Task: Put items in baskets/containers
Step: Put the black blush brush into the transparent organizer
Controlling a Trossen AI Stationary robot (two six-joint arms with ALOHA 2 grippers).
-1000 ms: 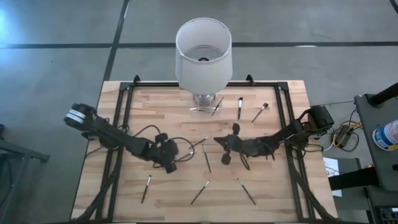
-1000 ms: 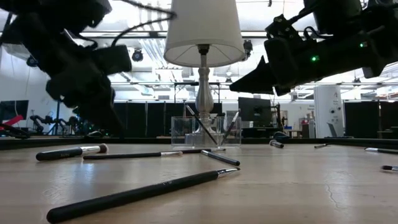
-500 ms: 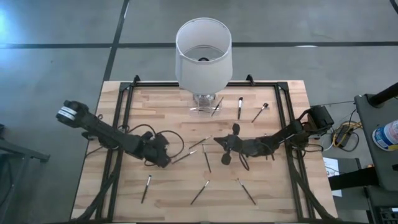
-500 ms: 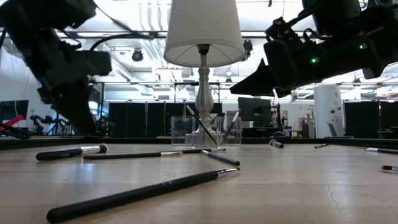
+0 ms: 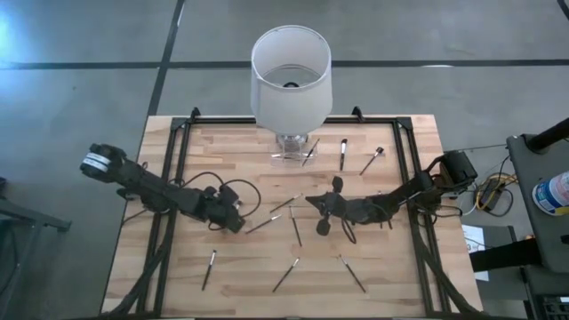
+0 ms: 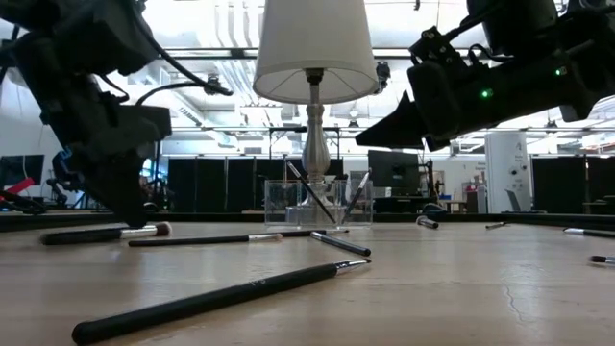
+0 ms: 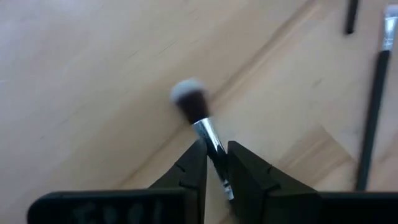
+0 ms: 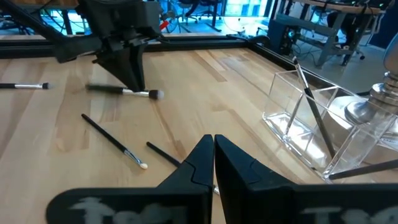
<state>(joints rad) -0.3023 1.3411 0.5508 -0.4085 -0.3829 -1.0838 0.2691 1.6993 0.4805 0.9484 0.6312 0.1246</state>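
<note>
Left claw low on the worktop, fingers straddling a brush handle, well left of the lamp, right claw pinched together, hovering.

Black brushes with silvery ferrules lie on the pale wood-grain table beside a white lampshade.

Grey concrete floor around the wooden table; bright ceiling lights and dark monitors behind.
</note>
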